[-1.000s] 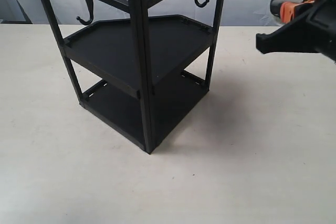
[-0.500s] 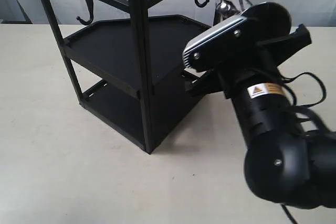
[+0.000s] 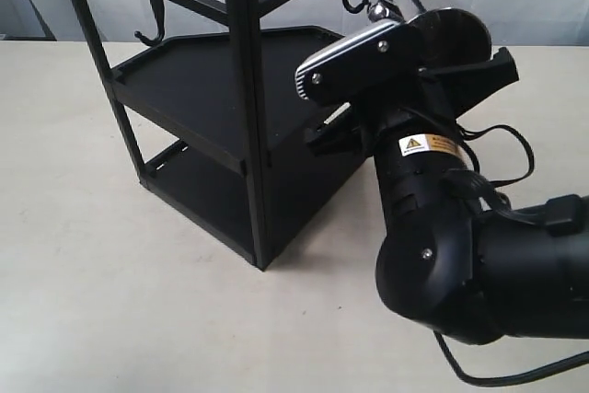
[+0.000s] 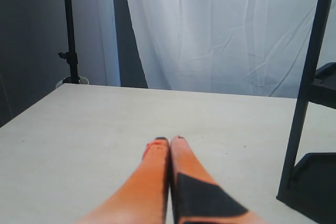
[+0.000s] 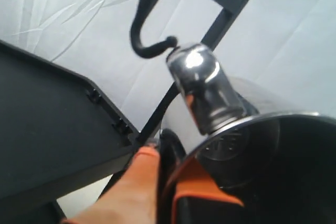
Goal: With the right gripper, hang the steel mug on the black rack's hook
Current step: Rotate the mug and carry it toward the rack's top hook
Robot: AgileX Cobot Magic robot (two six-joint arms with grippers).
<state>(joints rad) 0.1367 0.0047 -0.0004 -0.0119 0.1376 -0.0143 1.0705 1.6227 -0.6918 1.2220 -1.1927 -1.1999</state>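
Two pincers show: the left pincer (image 4: pixel 169 145) sits closed and empty over the surface (image 4: pixel 105 129), while the right pincer (image 5: pixel 168 161) clamps the steel mug's (image 5: pixel 273 150) rim beside the black rack's (image 3: pixel 244 89) hook (image 5: pixel 149 45). Rigid, light, probably slippery; its handle (image 5: pixel 205 90) must catch.

The right tool (image 3: pixel 405 89) is bulky matte black, with a silver-grey two-screw plate, a yellow warning sticker and trailing black cables; its fingers (image 5: pixel 136 187) are orange.
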